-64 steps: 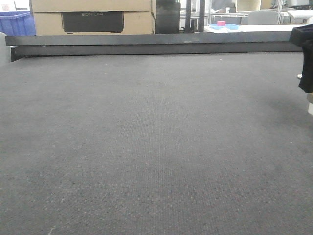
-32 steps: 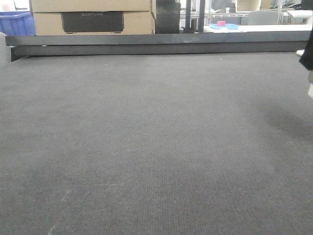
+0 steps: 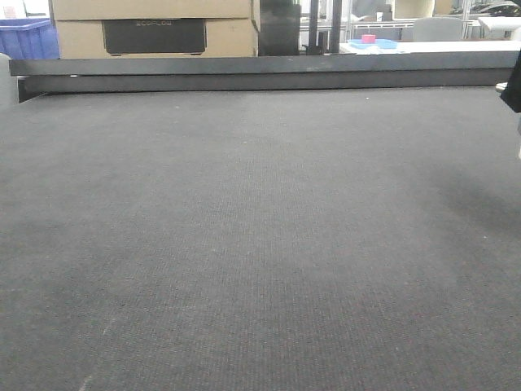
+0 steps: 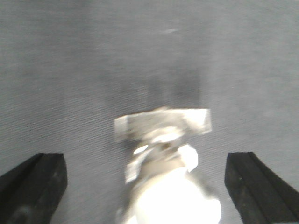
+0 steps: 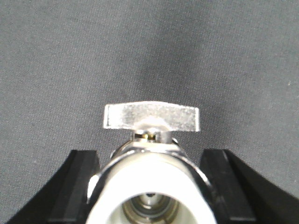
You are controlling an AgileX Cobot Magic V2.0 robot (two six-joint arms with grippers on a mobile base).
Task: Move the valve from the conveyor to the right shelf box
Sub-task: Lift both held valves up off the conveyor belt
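Observation:
In the right wrist view, a silvery valve (image 5: 152, 163) with a white cap and a flat metal lever sits between my right gripper's (image 5: 149, 158) black fingers (image 5: 79, 182), which press on both its sides above the dark grey conveyor (image 5: 149, 51). In the left wrist view, a blurred valve (image 4: 163, 177) lies between the wide-apart fingers (image 4: 32, 186) of my open left gripper (image 4: 145, 163), touching neither. In the front view only a dark sliver of the right arm (image 3: 514, 88) shows at the right edge over the conveyor (image 3: 260, 244). The shelf box is in view behind the belt.
A dark metal rail (image 3: 260, 72) edges the belt's far side. Behind it stand cardboard boxes (image 3: 155, 28), a blue crate (image 3: 28, 37) and a white table with a blue tray (image 3: 370, 43).
In the front view the right arm has moved further right, almost out of the frame. The belt looks the same.

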